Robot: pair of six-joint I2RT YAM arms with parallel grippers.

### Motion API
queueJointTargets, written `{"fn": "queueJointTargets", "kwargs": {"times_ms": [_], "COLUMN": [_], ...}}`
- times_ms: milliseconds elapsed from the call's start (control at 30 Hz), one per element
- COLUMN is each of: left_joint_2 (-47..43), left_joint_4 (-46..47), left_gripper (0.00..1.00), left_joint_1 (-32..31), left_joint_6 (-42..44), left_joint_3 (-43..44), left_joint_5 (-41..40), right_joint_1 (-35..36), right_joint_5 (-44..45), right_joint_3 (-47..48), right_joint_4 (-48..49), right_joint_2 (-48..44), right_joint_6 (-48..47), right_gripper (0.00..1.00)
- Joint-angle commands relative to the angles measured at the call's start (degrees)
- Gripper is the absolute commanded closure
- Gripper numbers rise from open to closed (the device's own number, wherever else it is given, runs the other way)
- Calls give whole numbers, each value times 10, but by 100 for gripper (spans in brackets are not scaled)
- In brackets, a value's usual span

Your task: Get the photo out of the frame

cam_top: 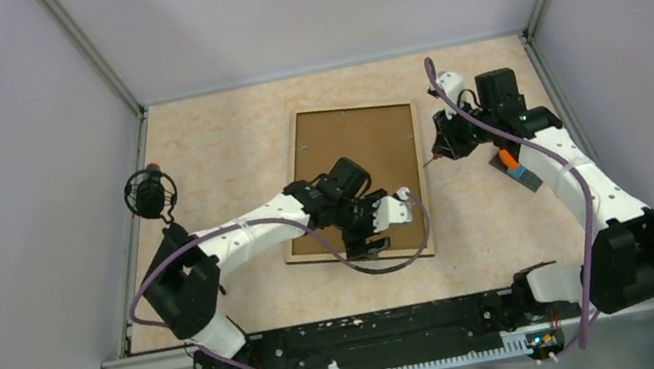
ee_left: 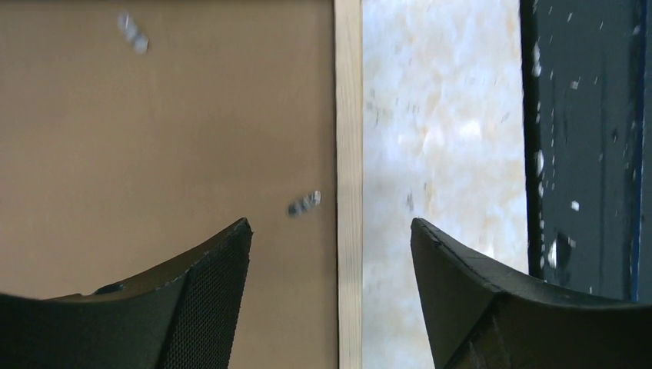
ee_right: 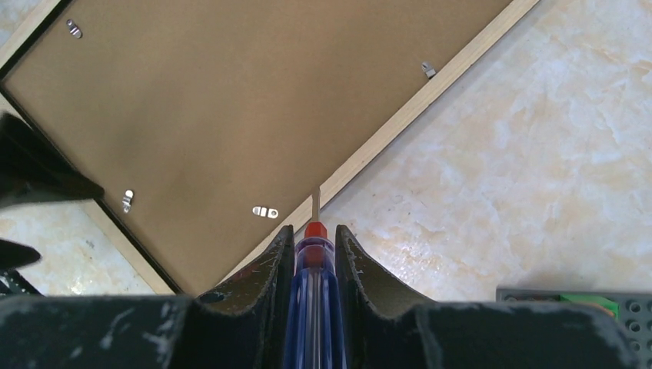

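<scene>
The frame [cam_top: 304,138] lies face-down on the counter [cam_top: 224,142], long axis top to bottom, the photo hidden beneath its board [ee_right: 231,100]. The right tool [ee_right: 314,232], clamped on a screwdriver [ee_right: 312,300], aims at the frame's right edge. The left tool [ee_left: 330,234] hangs wide open, empty, over the lower-right edge, nearer.

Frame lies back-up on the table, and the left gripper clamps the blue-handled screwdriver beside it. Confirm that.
Wrong arm. The right gripper clamps the screwdriver, as the right wrist view shows; the left gripper is open. The frame does lie back-up.
</scene>
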Motion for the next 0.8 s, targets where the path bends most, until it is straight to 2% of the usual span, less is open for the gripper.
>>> {"fn": "queueJointTargets", "kwargs": {"times_ms": [0, 167, 300, 400, 500, 767], "left_joint_2": [73, 133, 152, 148, 132, 98], "left_joint_4": [47, 58, 41, 8, -23, -67], "left_gripper": [21, 21, 31, 41, 47, 51], "left_joint_1": [-63, -105, -124, -149, -170, -180], "left_joint_6": [-17, -2, 14, 31, 46, 41], "left_joint_3": [37, 56, 54, 44, 26, 21], "left_joint_5": [-12, -45, -43, -18, 16, 69], "right_joint_1": [-7, -7, -7, -7, -7, -6], "right_joint_5": [5, 12, 10, 5, 0, -11], "right_joint_3": [46, 72, 74, 72, 68, 64], "right_joint_4": [13, 0, 0, -2, -4, -19], "right_joint_2": [12, 37, 47, 49, 49, 46], "right_joint_6": [1, -12, -17, -18, -19, -25], "right_gripper": [100, 100, 100, 100, 100, 100]}}
